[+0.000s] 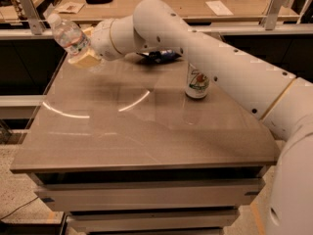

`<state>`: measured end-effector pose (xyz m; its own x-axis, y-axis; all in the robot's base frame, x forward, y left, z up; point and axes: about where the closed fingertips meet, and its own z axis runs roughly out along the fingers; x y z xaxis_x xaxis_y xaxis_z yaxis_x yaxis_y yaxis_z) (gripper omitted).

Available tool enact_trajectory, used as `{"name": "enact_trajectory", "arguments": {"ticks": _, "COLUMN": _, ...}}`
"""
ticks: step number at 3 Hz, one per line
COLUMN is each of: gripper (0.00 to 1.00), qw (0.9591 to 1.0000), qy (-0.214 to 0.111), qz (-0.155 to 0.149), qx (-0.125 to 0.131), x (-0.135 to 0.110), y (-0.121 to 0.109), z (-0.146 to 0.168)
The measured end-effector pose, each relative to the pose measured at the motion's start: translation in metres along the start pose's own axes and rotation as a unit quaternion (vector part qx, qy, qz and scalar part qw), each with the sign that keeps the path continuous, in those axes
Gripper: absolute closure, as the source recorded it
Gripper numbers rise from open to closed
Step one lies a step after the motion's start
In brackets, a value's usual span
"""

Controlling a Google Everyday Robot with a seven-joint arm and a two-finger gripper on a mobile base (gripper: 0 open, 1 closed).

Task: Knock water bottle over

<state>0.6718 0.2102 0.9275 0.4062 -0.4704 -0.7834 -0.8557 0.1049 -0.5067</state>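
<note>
The water bottle (70,35) is clear plastic with a white cap and a narrow reddish label band. It is held above the far left corner of the brown table (146,131) and leans sharply, its cap pointing up and to the left past the table's edge. My gripper (82,58) holds the bottle's lower part from the right. The white arm reaches to it across the back of the table from the right.
A green-and-white soda can (197,82) stands upright right of centre, just in front of the arm. A dark blue packet (161,57) lies behind the arm. A second bench (195,4) with papers runs along the back. The floor drops off left of the table.
</note>
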Motion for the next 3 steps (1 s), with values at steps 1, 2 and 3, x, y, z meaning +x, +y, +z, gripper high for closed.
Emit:
{"name": "enact_trajectory", "arguments": {"ticks": 1, "gripper": 1.0, "qw": 0.9951, "qy": 0.023, "qz": -0.096, "qx": 0.012, "x": -0.004, "y": 0.016, "z": -0.012}}
{"name": "enact_trajectory", "arguments": {"ticks": 2, "gripper": 1.0, "qw": 0.9809, "qy": 0.053, "qz": -0.185, "qx": 0.028, "x": -0.003, "y": 0.036, "z": -0.014}}
{"name": "enact_trajectory", "arguments": {"ticks": 3, "gripper": 1.0, "qw": 0.9621, "qy": 0.082, "qz": -0.258, "qx": 0.034, "x": -0.001, "y": 0.046, "z": -0.016}}
